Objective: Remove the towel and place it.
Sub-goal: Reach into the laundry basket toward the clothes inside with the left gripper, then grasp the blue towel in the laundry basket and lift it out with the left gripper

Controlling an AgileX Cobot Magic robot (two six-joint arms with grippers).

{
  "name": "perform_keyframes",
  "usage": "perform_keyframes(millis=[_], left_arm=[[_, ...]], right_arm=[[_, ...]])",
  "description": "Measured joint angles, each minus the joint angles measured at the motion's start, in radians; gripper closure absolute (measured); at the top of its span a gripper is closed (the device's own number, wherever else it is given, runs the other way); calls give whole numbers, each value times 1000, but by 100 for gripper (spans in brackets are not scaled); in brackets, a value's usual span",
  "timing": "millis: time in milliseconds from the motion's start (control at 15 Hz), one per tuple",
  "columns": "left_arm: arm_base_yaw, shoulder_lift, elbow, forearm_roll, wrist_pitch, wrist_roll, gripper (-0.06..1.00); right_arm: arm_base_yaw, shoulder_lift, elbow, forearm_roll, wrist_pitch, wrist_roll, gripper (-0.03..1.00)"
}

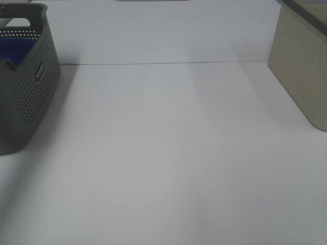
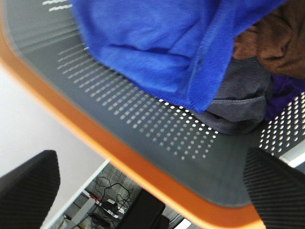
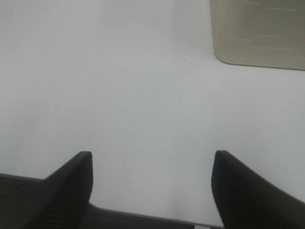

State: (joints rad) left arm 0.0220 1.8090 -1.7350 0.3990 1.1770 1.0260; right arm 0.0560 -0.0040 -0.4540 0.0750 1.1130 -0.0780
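From the high camera, the grey perforated basket [image 1: 30, 97] stands at the left edge of the white counter [image 1: 168, 153], with the blue towel [image 1: 18, 51] showing inside it. A beige box [image 1: 301, 76] sits at the far right.

At my left wrist, my left gripper [image 2: 152, 171] is spread wide and holds nothing, close to the basket's orange rim. The towel lies in the basket over a grey cloth [image 2: 238, 105], beside a brown cloth [image 2: 276, 38].

At my right wrist, my right gripper [image 3: 151, 167] is spread apart and empty over bare counter near the box.

Towel [image 1: 16, 51] mostly behind basket wall [image 1: 36, 97]
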Motion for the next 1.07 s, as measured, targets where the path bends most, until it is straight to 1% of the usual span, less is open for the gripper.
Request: perform_keyframes(millis=[200, 467, 667, 800, 933, 1067], left_arm=[[5, 92, -3, 0, 1, 60, -5], [55, 192, -4, -5, -63, 97, -5], [70, 270, -4, 1, -101, 103, -5], [70, 315, -7, 34, -158, 103, -5], [70, 348, -20, 53, -183, 103, -5], [70, 363, -25, 56, -183, 103, 0]], right_arm=[[0, 0, 0, 0, 0, 0, 27], [0, 0, 0, 0, 0, 0, 27], [0, 0, 0, 0, 0, 0, 27], [0, 0, 0, 0, 0, 0, 27], [0, 0, 0, 0, 0, 0, 27], [0, 0, 0, 0, 0, 0, 27]])
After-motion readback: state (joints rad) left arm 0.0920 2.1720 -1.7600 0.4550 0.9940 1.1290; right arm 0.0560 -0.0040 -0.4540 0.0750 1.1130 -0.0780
